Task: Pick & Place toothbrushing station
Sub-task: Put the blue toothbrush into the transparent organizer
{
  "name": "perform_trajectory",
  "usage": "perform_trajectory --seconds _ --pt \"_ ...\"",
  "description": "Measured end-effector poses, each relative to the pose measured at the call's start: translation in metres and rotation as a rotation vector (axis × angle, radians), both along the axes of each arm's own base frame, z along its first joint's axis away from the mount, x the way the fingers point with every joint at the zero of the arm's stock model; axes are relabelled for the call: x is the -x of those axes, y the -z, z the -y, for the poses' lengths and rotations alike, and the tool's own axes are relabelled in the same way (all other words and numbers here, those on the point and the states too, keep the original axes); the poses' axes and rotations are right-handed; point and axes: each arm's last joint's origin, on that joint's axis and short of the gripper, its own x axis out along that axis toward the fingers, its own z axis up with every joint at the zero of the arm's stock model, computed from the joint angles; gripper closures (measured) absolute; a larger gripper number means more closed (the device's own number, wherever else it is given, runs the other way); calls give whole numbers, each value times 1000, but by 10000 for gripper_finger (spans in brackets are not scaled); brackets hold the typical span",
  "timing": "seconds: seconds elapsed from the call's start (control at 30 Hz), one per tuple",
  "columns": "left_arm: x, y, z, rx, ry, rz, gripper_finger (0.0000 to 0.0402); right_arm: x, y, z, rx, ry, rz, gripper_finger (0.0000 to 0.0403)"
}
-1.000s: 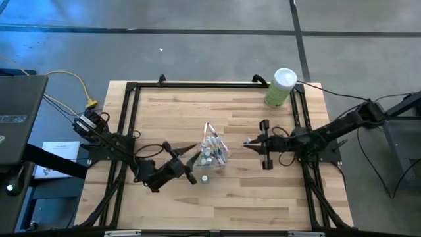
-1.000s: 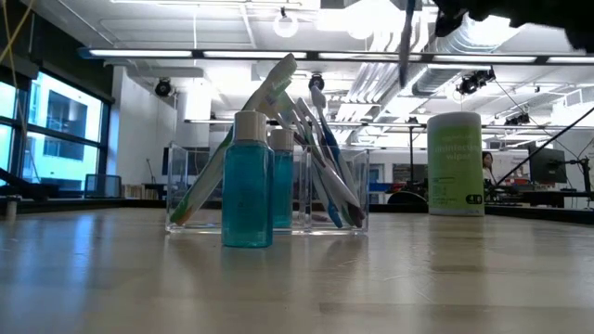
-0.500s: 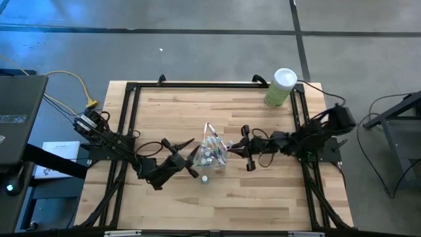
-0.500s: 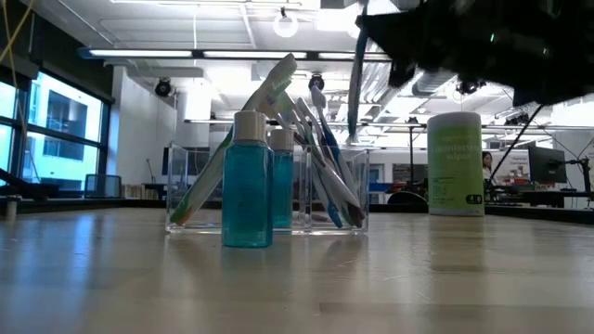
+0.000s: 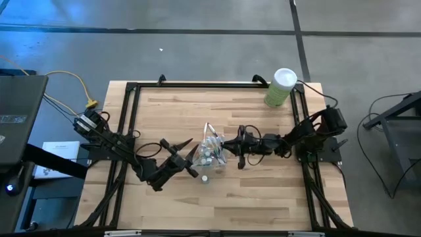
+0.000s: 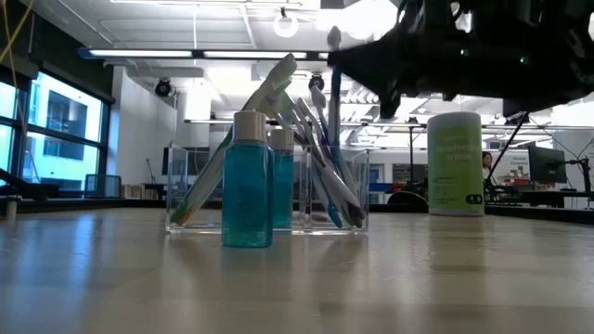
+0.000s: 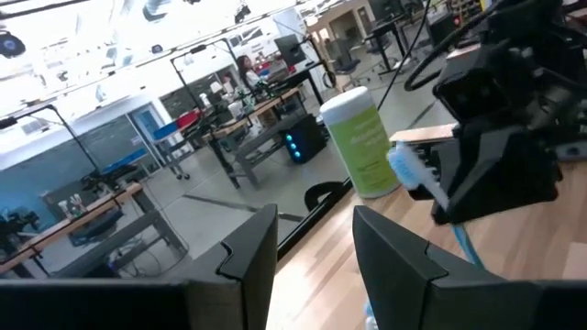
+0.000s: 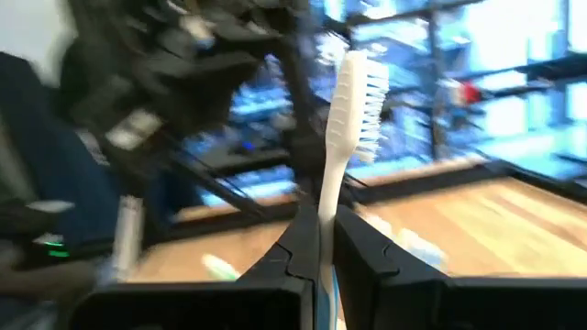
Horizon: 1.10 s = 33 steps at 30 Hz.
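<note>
The right arm reaches in from 3 o'clock across the table (image 5: 263, 197), stretched toward the centre, and its gripper (image 5: 228, 146) is held level, higher than the holder's rim on that side. Its fingers (image 8: 353, 246) are clamped on a toothbrush (image 8: 341, 156), held upright with the white bristle head at the top and a blue part of the handle showing down between the fingers; in the low view this brush (image 6: 335, 88) stands vertical just above the holder's (image 6: 267, 190) rim. The left arm lies at 8 o'clock, pointing toward the centre, its gripper (image 5: 191, 158) near the holder's other side with fingers (image 7: 246, 257) parted around nothing. The holder is a clear box at the table's centre, with pale toothbrushes (image 6: 306, 148) leaning fanned in it and teal white-capped bottles (image 6: 249, 181) at its front; from above, a small white cap (image 5: 204, 178) shows on the table just toward 6 o'clock of it. A green canister (image 5: 281, 87) with a white lid stands at 1 o'clock, well apart.
</note>
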Motion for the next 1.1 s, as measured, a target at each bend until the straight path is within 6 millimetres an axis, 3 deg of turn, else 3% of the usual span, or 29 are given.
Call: perform_trajectory --seconds 0.43,0.83,1.1 --pt "3 0 4 0 3 -7 264 3 16 -18 63 42 -170 391" --pt "3 0 4 1 4 -6 264 3 24 -18 30 9 -244 388" --pt "3 0 4 9 5 3 264 4 30 -19 45 -39 -300 343"
